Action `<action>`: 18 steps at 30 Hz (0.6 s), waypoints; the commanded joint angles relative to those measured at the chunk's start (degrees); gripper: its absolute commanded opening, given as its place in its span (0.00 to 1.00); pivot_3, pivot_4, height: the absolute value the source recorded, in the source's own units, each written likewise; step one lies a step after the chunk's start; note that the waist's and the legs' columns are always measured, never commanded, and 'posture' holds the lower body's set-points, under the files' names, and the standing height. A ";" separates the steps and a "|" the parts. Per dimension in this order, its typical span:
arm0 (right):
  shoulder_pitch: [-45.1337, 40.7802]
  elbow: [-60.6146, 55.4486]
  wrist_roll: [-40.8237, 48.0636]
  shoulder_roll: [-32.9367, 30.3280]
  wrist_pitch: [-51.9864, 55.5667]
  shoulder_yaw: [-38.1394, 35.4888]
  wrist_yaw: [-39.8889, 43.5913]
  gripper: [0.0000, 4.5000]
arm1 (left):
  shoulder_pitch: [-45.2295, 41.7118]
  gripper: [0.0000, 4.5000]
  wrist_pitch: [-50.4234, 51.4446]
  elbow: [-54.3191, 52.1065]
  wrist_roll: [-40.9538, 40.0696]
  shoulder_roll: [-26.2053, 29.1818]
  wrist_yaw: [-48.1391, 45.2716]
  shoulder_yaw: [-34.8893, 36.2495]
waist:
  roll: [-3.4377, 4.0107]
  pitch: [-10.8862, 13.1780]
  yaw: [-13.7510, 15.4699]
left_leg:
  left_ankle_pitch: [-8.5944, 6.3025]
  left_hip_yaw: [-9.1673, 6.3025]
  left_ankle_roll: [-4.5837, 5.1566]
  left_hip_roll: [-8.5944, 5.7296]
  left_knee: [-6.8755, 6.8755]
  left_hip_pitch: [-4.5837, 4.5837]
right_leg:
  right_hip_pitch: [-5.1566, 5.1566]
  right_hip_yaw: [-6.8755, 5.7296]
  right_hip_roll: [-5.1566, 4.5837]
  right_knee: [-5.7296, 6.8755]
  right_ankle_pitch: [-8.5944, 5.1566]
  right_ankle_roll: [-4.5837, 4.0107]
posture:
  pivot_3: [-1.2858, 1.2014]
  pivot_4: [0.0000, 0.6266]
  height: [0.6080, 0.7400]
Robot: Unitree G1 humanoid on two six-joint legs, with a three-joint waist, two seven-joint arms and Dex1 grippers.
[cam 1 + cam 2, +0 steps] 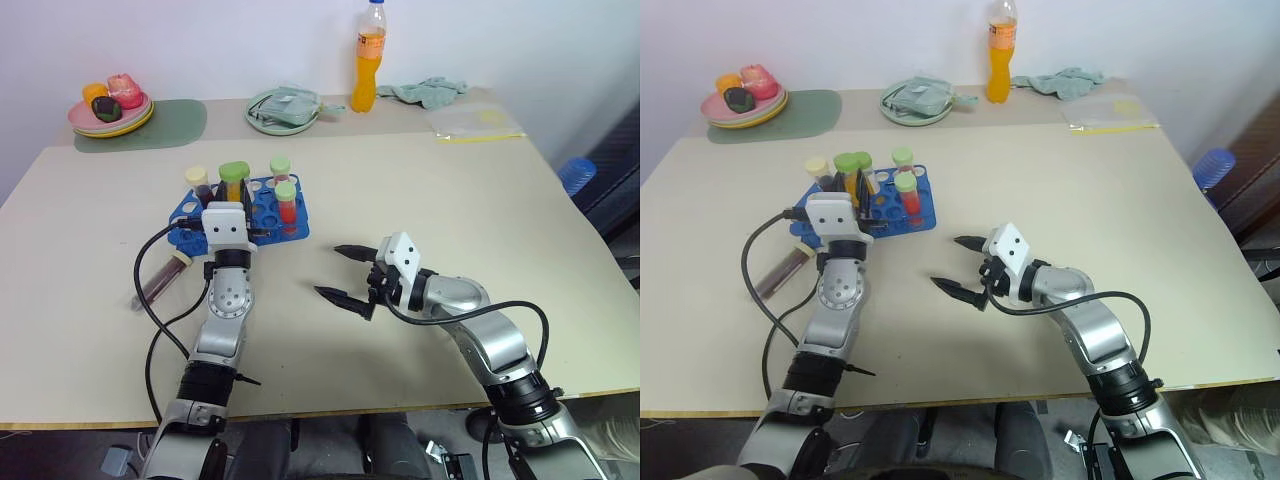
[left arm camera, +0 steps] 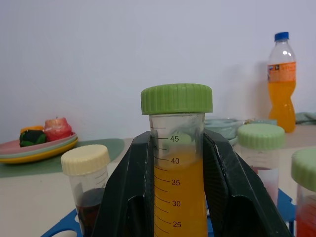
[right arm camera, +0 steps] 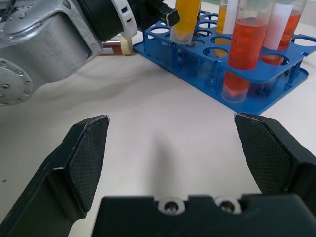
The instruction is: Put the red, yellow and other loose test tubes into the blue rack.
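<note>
Yellow tube (image 2: 177, 163) with a green cap stands upright in your left end effector (image 1: 228, 205), squeezed tight, right over the blue rack (image 1: 268, 215); its hole is straight down. One dark red tube (image 1: 163, 277) lies flat on the worktop (image 1: 430, 190), just left of that arm. Your right end effector (image 1: 345, 274) is wide and holds nothing, further off.

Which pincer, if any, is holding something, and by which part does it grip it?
The left pincer grips the yellow test tube by its upper body, just below the green cap. The right pincer is open and empty.
</note>
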 commanded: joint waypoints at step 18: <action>-0.98 -2.05 0.41 0.36 -0.41 -0.90 -0.48 1.00 | -1.13 0.49 -4.87 5.47 -4.60 -4.79 -6.57 2.75 | 0.00 -0.01 -0.01 | 0.00 -0.01 0.00 -0.02 0.04 0.01 | 0.00 0.00 0.00 0.06 0.00 0.00 | 0.52 0.24 1.00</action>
